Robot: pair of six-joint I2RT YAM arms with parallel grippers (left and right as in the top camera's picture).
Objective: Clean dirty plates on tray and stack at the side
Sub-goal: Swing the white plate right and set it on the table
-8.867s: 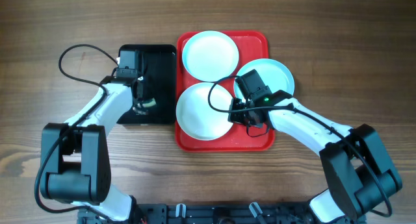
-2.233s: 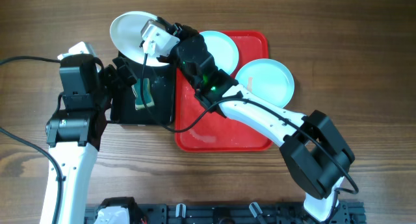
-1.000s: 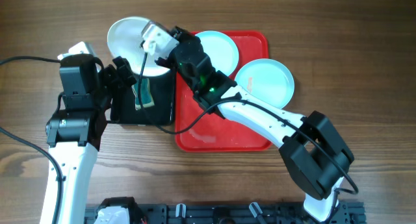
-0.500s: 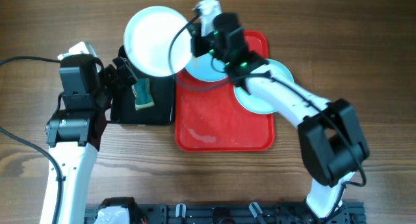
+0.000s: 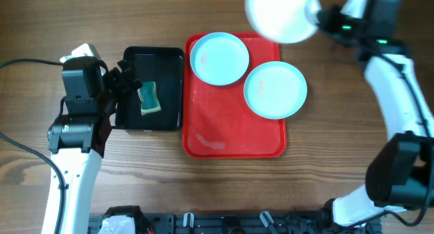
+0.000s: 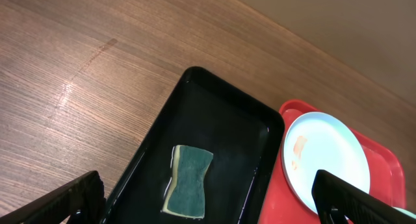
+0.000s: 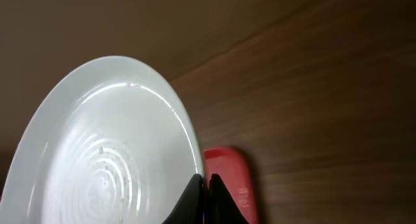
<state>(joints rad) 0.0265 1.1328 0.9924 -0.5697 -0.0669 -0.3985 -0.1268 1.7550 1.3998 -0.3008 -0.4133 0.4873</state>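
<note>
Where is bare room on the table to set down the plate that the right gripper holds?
The table is bare right of the red tray, between its rim and the right arm, and in front of both trays. The red tray's near half is bare too. Its far half is crowded with two plates; the black tray with the sponge borders its left side.

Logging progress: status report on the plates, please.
Left gripper open above sponge. Right gripper shut on white plate, held up beyond far right corner of tray. Two plates on it. Nothing in the way.
</note>
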